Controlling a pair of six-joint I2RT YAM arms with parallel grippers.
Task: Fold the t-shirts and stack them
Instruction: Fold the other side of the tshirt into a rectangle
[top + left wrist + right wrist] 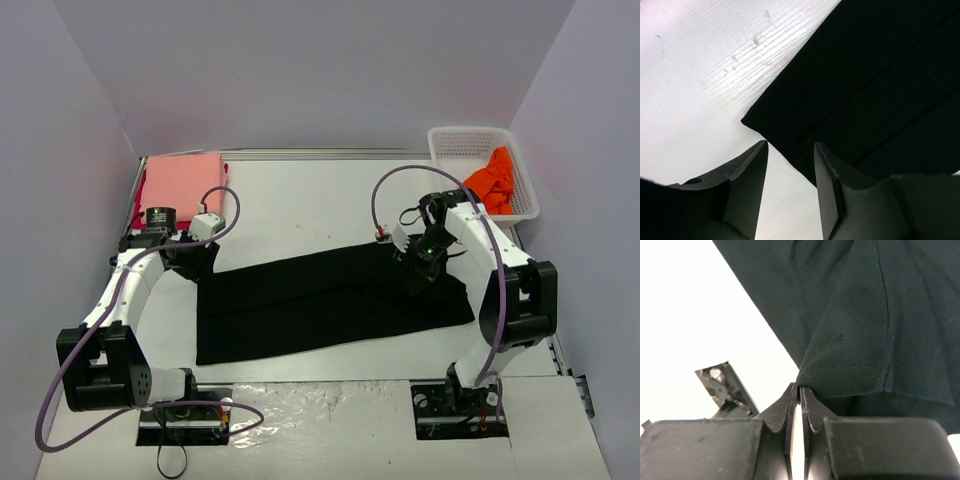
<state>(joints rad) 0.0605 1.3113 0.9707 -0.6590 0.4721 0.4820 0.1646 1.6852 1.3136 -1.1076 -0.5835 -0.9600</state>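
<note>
A large black t-shirt (320, 300) lies flat across the middle of the table, folded into a long band. My right gripper (421, 274) is at its right end. In the right wrist view this gripper (800, 388) is shut, its tips pinching a stitched hem of the black cloth (865, 315), which rises in a bulge to the jaws. My left gripper (198, 262) stands open at the shirt's left end. In the left wrist view it (790, 145) straddles the edge just behind the shirt's corner (747, 121), holding nothing. A folded salmon-pink t-shirt (185, 185) lies on a red one (142, 192) at the back left.
A white mesh basket (450, 140) stands at the back right corner with a crumpled orange t-shirt (495, 180) in it. Grey walls close in the table on three sides. Both arm bases sit at the near edge, with cables looping over the arms.
</note>
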